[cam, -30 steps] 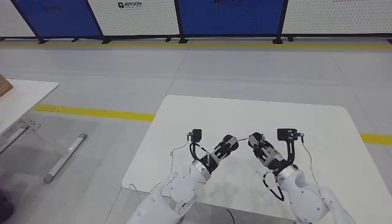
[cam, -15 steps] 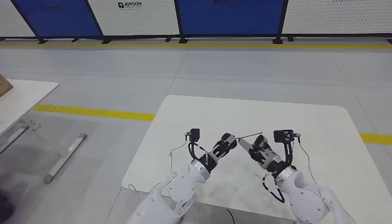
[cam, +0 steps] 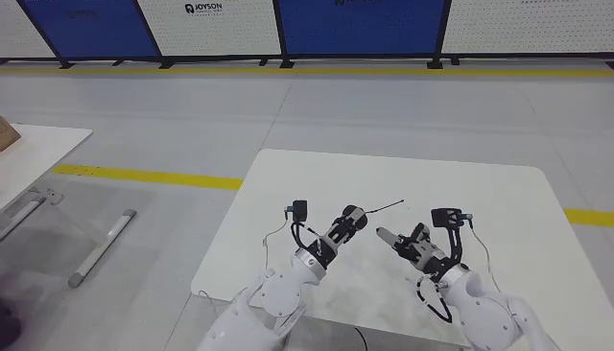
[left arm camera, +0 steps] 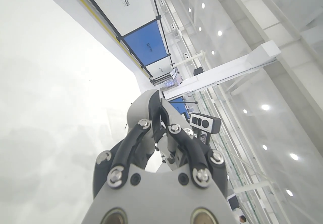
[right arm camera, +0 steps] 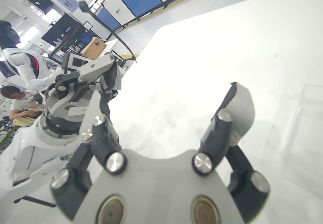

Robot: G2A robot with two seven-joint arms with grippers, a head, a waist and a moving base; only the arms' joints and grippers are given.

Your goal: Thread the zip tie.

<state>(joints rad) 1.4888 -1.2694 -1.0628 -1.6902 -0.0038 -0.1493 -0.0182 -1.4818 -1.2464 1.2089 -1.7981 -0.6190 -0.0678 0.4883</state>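
Note:
A thin black zip tie (cam: 384,206) sticks out from my left gripper (cam: 351,220), which is shut on one end of it above the white table (cam: 460,183). In the left wrist view the tie (left arm camera: 161,115) is pinched between the closed fingers of the left gripper (left arm camera: 158,105). My right gripper (cam: 388,235) stands open just right of the tie, with nothing between its fingers. From the right wrist, the right gripper (right arm camera: 171,106) is spread wide, and beyond it the left gripper (right arm camera: 114,63) holds the tie (right arm camera: 111,29), which curves upward.
The table's near-left edge (cam: 216,265) drops to grey floor with a yellow line (cam: 144,175). Another white table (cam: 38,150) stands far left. Blue and white panels (cam: 360,11) line the back.
My right gripper has let go of the zip tie and opened. The left gripper keeps the tie and has shifted slightly left.

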